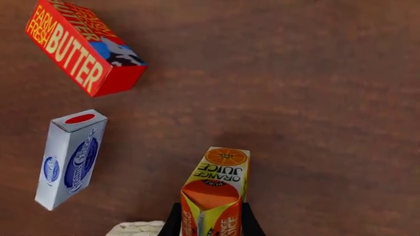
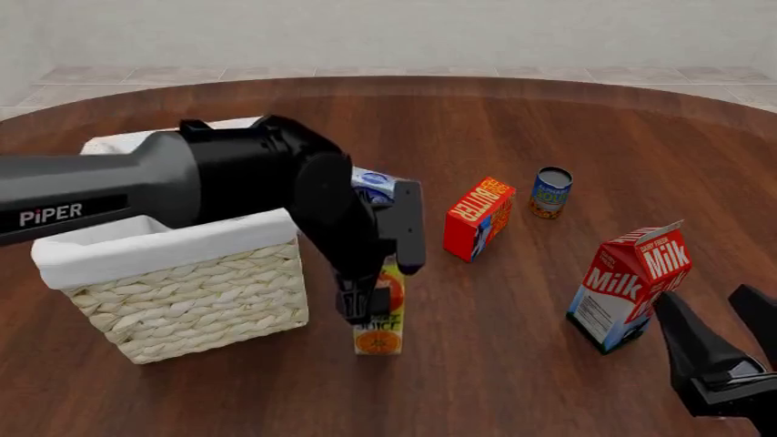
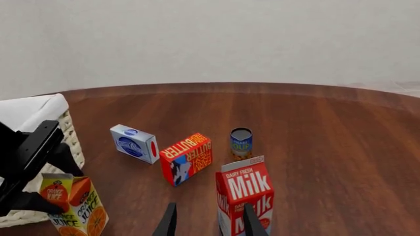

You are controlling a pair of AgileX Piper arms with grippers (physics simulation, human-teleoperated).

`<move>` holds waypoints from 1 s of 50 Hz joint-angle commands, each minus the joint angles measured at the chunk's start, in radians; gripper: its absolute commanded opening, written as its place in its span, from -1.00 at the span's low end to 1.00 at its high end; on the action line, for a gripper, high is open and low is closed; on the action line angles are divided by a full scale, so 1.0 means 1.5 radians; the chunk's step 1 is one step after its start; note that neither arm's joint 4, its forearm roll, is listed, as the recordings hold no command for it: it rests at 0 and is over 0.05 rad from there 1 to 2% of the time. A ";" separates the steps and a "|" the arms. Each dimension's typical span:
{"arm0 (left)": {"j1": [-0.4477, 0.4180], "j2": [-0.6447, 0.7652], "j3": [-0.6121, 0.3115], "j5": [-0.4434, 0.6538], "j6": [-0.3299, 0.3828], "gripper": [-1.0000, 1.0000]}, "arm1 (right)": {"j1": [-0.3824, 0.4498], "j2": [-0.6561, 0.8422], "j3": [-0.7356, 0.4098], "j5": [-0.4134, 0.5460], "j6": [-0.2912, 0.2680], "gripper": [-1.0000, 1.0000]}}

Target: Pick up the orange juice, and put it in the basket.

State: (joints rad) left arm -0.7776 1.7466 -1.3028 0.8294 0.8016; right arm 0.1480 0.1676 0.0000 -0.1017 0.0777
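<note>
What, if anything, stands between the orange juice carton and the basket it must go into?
Nothing visible does. The left gripper is closed on the orange juice, which stands right beside the basket. Only the basket's own near wall lies between them, so the carton must be lifted over its rim.

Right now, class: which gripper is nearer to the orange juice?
The left. The left gripper is down around the orange juice beside the basket. The right gripper sits apart, beyond the milk carton.

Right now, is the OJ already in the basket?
No. The orange juice stands on the table beside the basket, the left gripper around its top.
</note>
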 commanded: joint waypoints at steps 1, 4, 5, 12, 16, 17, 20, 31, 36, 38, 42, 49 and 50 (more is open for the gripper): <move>0.001 -0.008 -0.027 0.011 0.009 -1.00 | 0.002 0.006 0.000 -0.004 0.000 1.00; 0.004 -0.012 -0.037 0.018 0.012 -1.00 | 0.002 0.007 0.000 -0.005 0.000 1.00; 0.002 -0.017 -0.039 0.024 0.010 -1.00 | 0.002 0.008 0.000 -0.006 0.000 1.00; -0.002 -0.031 -0.076 0.060 0.007 -1.00 | 0.004 0.015 0.000 -0.011 0.001 1.00; 0.001 -0.038 -0.089 0.074 0.015 -1.00 | 0.005 0.010 0.000 -0.006 0.002 1.00; 0.002 -0.040 -0.095 0.082 0.016 -1.00 | 0.005 0.009 0.000 -0.006 0.001 1.00; -0.009 -0.055 -0.119 0.109 0.011 -1.00 | 0.005 0.008 0.000 -0.004 0.002 1.00; -0.030 -0.078 -0.252 0.234 0.004 -1.00 | 0.008 0.003 0.000 0.004 0.002 1.00; -0.023 -0.093 -0.286 0.260 0.014 -1.00 | 0.006 -0.002 0.000 0.007 0.003 1.00; -0.038 -0.110 -0.281 0.260 0.001 -1.00 | 0.007 -0.002 0.000 0.008 0.004 1.00; -0.030 -0.130 -0.277 0.260 0.003 -1.00 | 0.007 -0.013 0.000 0.017 0.004 1.00; -0.009 -0.175 -0.289 0.260 0.015 -1.00 | 0.011 -0.004 0.000 0.011 0.006 1.00; -0.009 -0.175 -0.289 0.260 0.015 -1.00 | 0.011 -0.004 0.000 0.011 0.006 1.00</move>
State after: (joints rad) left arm -0.8130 1.5534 -1.6894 1.1971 0.7954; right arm 0.1605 0.1598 -0.0001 -0.0859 0.0842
